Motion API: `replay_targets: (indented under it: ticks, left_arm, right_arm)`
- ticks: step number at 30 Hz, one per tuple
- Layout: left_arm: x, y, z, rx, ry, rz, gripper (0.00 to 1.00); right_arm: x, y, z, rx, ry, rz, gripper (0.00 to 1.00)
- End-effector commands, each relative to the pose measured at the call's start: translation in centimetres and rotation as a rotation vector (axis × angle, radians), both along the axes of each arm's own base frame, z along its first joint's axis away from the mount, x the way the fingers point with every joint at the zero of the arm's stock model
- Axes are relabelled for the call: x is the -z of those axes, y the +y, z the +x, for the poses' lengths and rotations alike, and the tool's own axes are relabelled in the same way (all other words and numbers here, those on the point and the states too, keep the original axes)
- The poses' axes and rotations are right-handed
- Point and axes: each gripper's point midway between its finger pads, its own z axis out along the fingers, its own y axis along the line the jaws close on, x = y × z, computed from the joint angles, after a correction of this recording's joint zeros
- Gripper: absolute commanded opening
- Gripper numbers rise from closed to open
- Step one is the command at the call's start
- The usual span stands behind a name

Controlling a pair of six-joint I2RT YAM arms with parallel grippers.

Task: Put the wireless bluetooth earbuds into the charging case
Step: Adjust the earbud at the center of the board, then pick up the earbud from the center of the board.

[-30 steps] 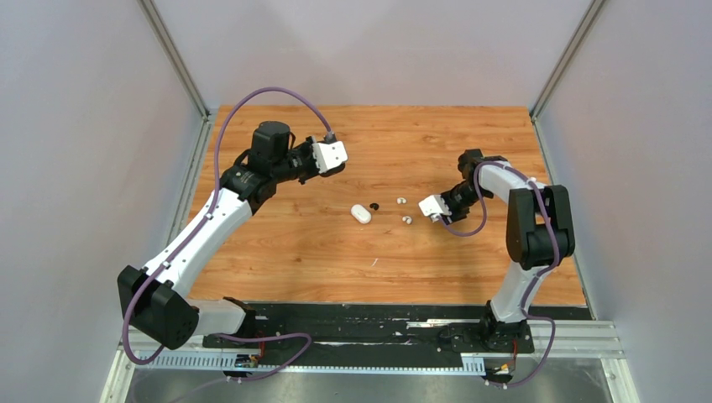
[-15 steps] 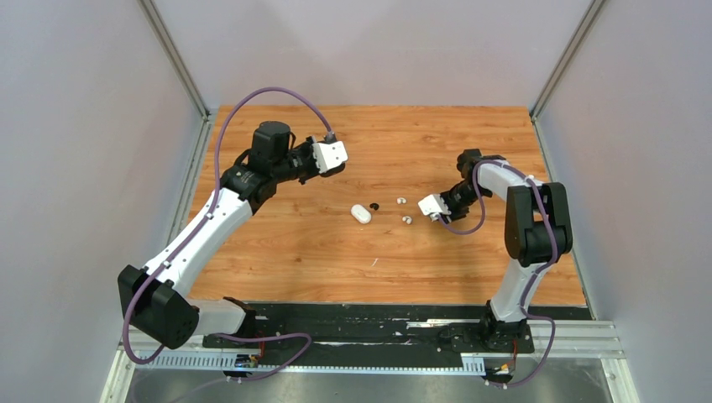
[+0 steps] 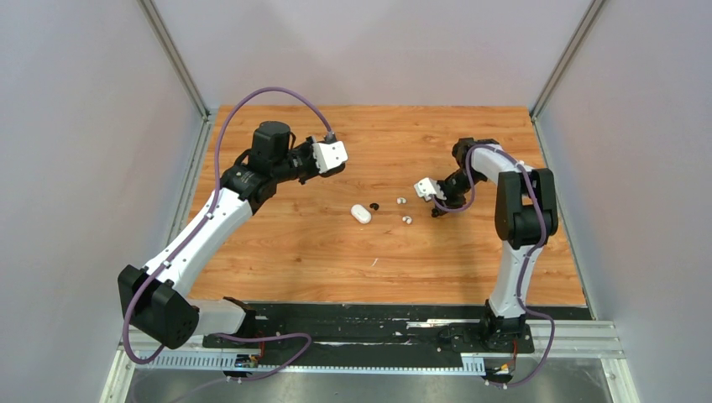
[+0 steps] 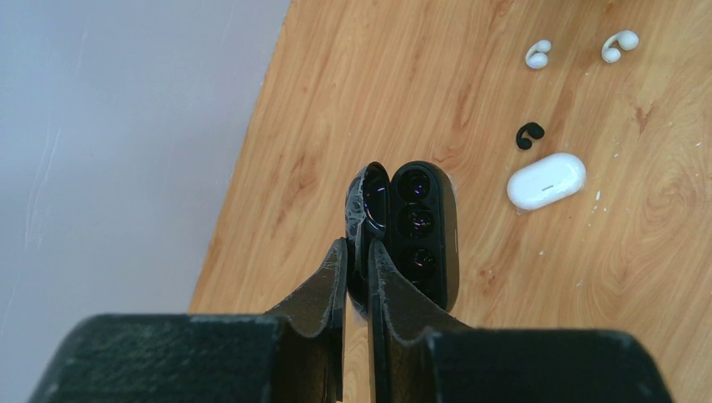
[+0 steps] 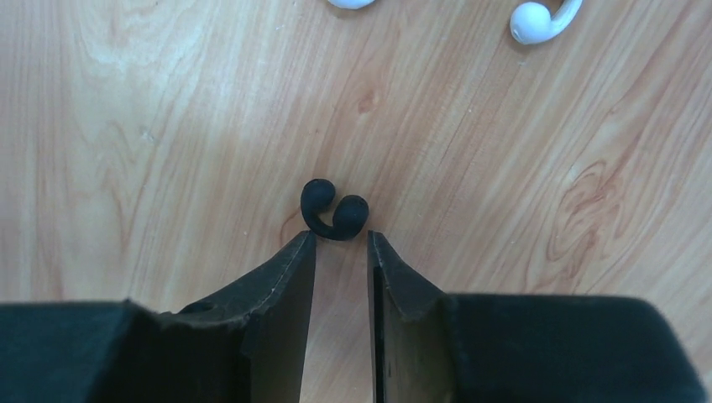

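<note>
- Wood-grain tabletop: carries all the loose items, which are grouped near its middle.
- Left hand: held off the tabletop left of the middle, towards the back, well apart from the loose items. Its fingers are drawn almost together and clamp a case.
- Black pebble-shaped charging case: held in the left hand with its lid swung open. The inner face with its round dark hollows is turned towards the wrist camera.
- White pebble-shaped charging case: closed, lying flat near the centre of the tabletop.
- Loose black C-shaped earbud: on the tabletop just beside the white case, not touching it.
- Two white rounded earbuds: on the tabletop beyond the loose black bud, near each other but apart.
- Right hand: low over the tabletop, to the right of the white buds. Its fingers are parted by a narrow gap, with bare wood showing between them.
- Second black C-shaped earbud: sits right at the right hand's fingertips, its lower curve meeting both tips. It is not pinched.
</note>
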Motion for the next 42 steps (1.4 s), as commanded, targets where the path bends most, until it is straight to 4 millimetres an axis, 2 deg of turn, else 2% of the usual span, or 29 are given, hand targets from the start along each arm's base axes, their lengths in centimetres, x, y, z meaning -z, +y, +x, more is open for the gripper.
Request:
replay_targets:
  ticks: [1,6,13,15,19,23,26,29,34,42]
  left_arm:
    - [-1.9,-0.2,0.1,-0.004,-0.028,-0.030,0.00]
    - [-1.9,-0.3,0.1,-0.001,-0.025,-0.029,0.00]
    - [-1.8,-0.3,0.0,0.000,-0.021,-0.025,0.00]
    - [-1.8,-0.3,0.1,0.001,-0.020,-0.028,0.00]
    - [-1.9,-0.5,0.2,-0.001,-0.018,-0.040,0.00]
    - [-2.1,-0.4,0.1,-0.004,-0.027,-0.043,0.00]
    - [-2.1,-0.3,-0.1,-0.003,-0.030,-0.042,0.00]
    - [-2.0,-0.3,-0.2,-0.005,-0.028,-0.049,0.00]
    - [-2.2,-0.4,-0.1,-0.008,-0.032,-0.063,0.00]
    - [-2.2,-0.5,-0.1,-0.006,-0.029,-0.066,0.00]
  right_arm:
    - [0.5,0.2,-2.4,0.068,0.201,-0.023,0.28]
    - [-0.1,0.5,-4.1,0.125,0.269,-0.010,0.28]
    - [-2.7,0.5,-3.1,0.124,0.105,0.080,0.32]
    - [-3.1,0.8,-3.5,0.086,0.069,0.101,0.33]
    - [-2.6,1.6,-3.9,0.095,0.085,0.104,0.34]
    - [-2.7,1.8,-3.2,0.127,0.078,0.106,0.33]
    - [-3.5,1.9,-2.9,0.136,0.032,0.129,0.32]
    - [-4.0,2.4,-3.4,0.114,-0.039,0.163,0.29]
    - [-3.4,2.4,-4.1,0.076,-0.123,0.157,0.26]
    - [-3.2,2.6,-3.5,0.080,-0.154,0.164,0.28]
